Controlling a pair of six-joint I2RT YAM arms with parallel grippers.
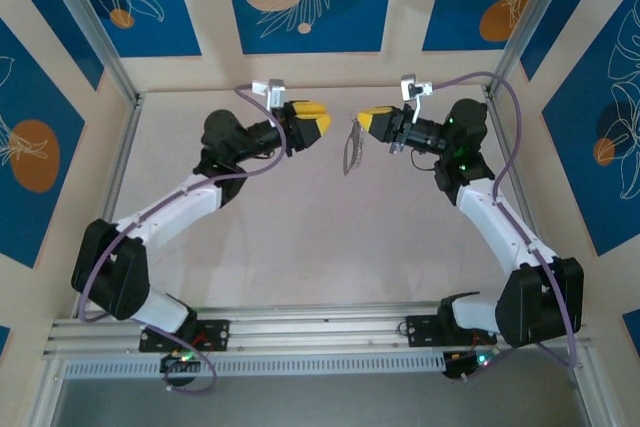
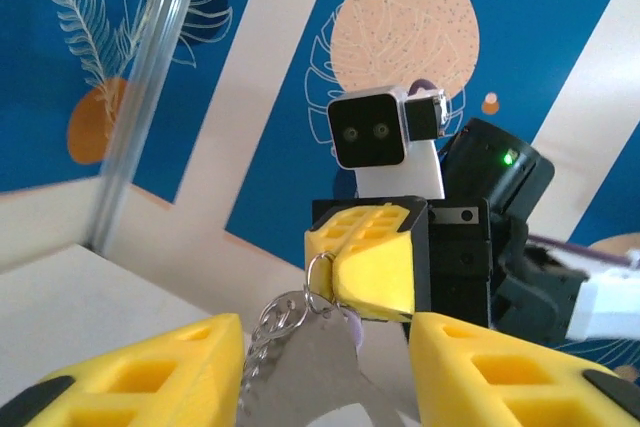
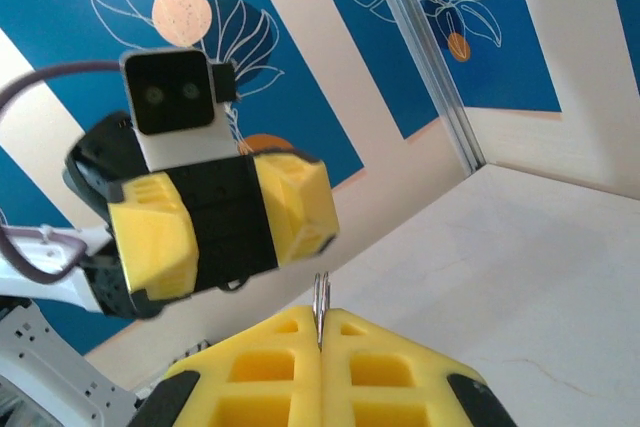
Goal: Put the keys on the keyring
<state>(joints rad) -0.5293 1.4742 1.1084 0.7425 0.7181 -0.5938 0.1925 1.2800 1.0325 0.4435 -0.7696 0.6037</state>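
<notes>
Aloft, right hand (image 1: 367, 120) pinches the keyring (image 1: 352, 150) edge; left hand (image 1: 322, 121) open nearby.

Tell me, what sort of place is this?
Probably a robot test booth in a lab: a left arm and right arm bolted to a rail at the edge of a pale table, aluminium posts framing it, and blue leaf-patterned panels as backdrop.
</notes>
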